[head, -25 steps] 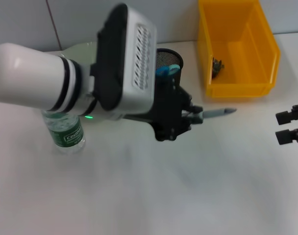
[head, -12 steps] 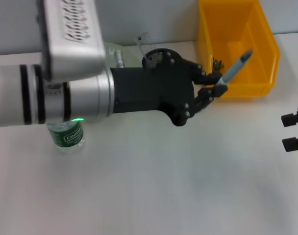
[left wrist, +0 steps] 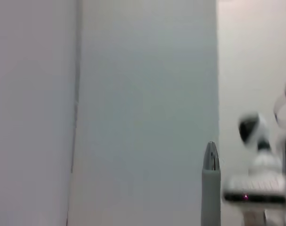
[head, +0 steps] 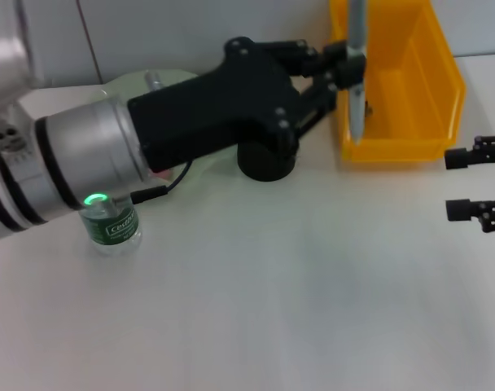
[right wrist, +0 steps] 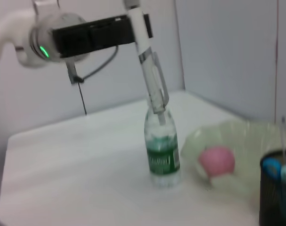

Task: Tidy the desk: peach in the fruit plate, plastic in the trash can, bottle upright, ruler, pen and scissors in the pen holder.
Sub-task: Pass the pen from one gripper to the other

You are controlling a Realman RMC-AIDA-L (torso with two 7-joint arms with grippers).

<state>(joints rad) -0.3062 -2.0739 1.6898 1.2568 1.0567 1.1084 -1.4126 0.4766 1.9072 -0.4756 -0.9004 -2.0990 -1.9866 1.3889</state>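
With the left gripper [head: 343,67] clamped on the slim grey pen [head: 357,81], which hangs upright before the yellow plastic bin [head: 431,90], the arm should carry it over the black mesh pen holder [head: 266,160], tip centred, while the right gripper [head: 467,184] waits open at the desk's right.

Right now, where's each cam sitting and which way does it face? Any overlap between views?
Head: above, looking down at the desk; left gripper holding the pen upright, right gripper at the right edge.
Left wrist: points along the pen at the wall; none of its own fingers show.
Right wrist: low, looks across the desk at the bottle, peach, pen holder; left arm in view.
Shared: head and left wrist both show the pen; head and right wrist the bottle.
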